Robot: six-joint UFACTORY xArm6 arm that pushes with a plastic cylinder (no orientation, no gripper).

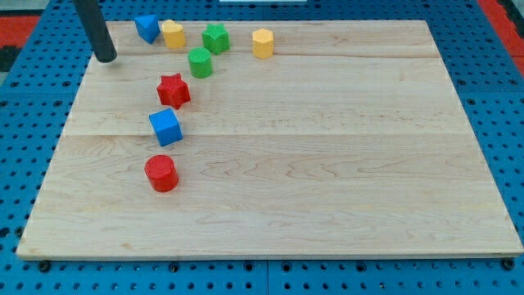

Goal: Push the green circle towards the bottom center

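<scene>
So we've got no jaws here, just our tip parked near the board's top-left corner, well left of the green circle, so we'd swing round above it and shove down-right, steering clear of the red star.

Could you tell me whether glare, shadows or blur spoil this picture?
Camera view: even light, no glare on the wooden board; only faint shadows beside blocks such as the red cylinder; all in focus, my tip and the green circle both sharp.
</scene>
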